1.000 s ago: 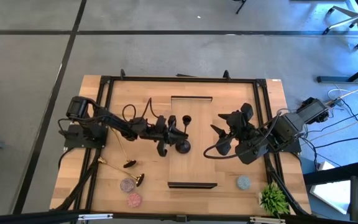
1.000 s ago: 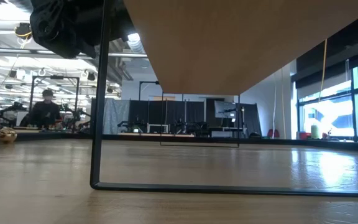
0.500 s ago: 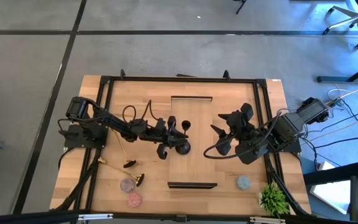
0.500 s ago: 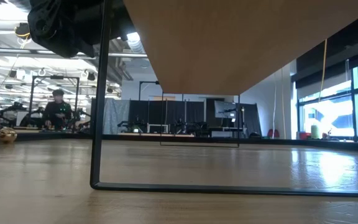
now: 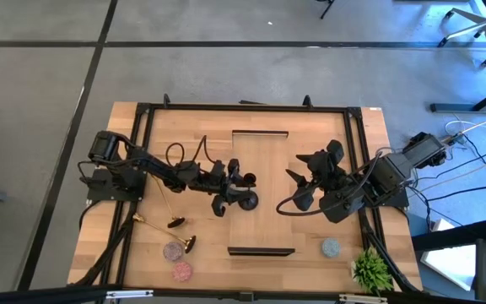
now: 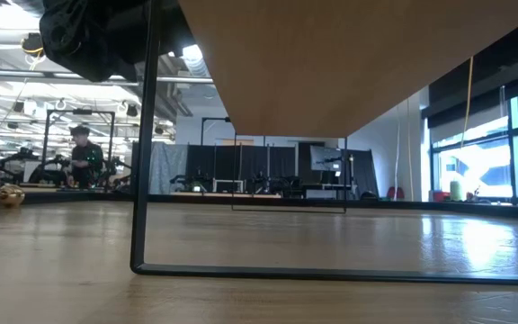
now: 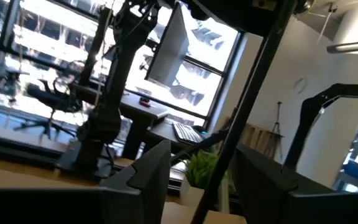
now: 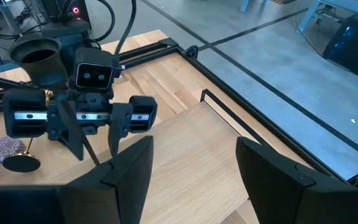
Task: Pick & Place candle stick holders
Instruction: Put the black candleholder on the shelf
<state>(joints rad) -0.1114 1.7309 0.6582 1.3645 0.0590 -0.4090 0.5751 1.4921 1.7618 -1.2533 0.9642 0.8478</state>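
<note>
My left gripper [image 5: 241, 187] reaches over the left edge of the raised wooden shelf [image 5: 268, 219] and is opening around the black candle stick holder [image 5: 250, 200]. In the right wrist view the holder's cup [image 8: 39, 59] shows up beside my left gripper [image 8: 95, 146], with its opening up and its stem slanting down. My right gripper [image 5: 298, 190] is open and empty over the shelf's right side. Two gold holders [image 5: 178, 223] [image 5: 190, 243] lie on the table at the near left. The mauve [image 5: 172, 251] and pink [image 5: 181, 271] round ones rest beside them, the light-blue one [image 5: 331, 247] at the near right. My left gripper is opening around the black holder's thin stem [image 8: 91, 154], which runs slantwise between the two fingers [image 8: 72, 134] and also crosses the finger gap in the left wrist view [image 7: 229, 149]. The fingers come level from the table's left. The holder is tilted, cup uppermost; its foot shows from above.
The shelf stands on black wire legs [image 6: 142, 180], its underside [image 6: 331, 63] above the low camera. A small green plant [image 5: 371, 268] stands at the near right corner. Black rails [image 5: 142, 114] frame the table. A person shows far back in the room [image 6: 81, 148].
The black holder has turned in my left gripper. Seen from above, its small far end has swung toward the near edge and closer to the gripper. Its large round end has stayed where it was. My right arm has kept still.
</note>
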